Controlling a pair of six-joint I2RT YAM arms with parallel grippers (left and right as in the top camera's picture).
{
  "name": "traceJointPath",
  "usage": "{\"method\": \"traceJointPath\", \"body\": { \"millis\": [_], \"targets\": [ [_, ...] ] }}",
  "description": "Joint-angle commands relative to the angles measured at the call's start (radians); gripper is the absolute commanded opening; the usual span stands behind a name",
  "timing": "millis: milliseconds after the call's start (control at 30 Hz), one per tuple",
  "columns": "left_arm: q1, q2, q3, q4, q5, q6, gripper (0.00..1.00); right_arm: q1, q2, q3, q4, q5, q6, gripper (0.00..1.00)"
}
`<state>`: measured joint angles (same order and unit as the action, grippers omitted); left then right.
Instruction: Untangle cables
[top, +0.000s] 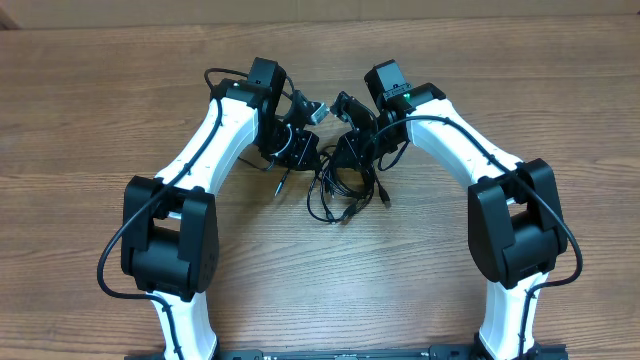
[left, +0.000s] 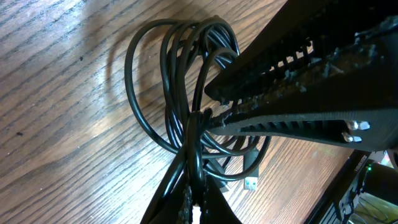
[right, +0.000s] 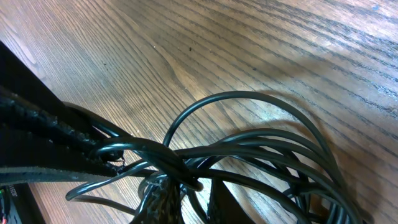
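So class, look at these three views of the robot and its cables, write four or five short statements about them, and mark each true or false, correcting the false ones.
1. The cables lie on a wooden table. True.
2. The cables are laid out straight, side by side. False: they form one looped, tangled bundle.
3. The left end effector is closed on strands of the bundle. True.
4. The right end effector is parked far from the cables. False: it is at the bundle, clamped on strands.
5. A plug with a metal tip lies beside the loops. True.
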<state>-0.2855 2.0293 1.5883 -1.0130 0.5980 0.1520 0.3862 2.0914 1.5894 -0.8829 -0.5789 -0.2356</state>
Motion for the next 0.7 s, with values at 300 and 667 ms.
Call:
{"method": "traceJointPath", "body": {
  "millis": [300, 667],
  "targets": [
    [-0.005, -0.005, -0.004, -0.007, 0.043, 0.029, 0.04, 0.017, -0.036, 0.02, 0.007, -0.002, -0.161, 0.19],
    [-0.005, -0.005, -0.004, -0.007, 0.043, 0.046, 0.04, 0.018, -0.036, 0.02, 0.003, -0.012, -0.308, 0.24]
  ]
}}
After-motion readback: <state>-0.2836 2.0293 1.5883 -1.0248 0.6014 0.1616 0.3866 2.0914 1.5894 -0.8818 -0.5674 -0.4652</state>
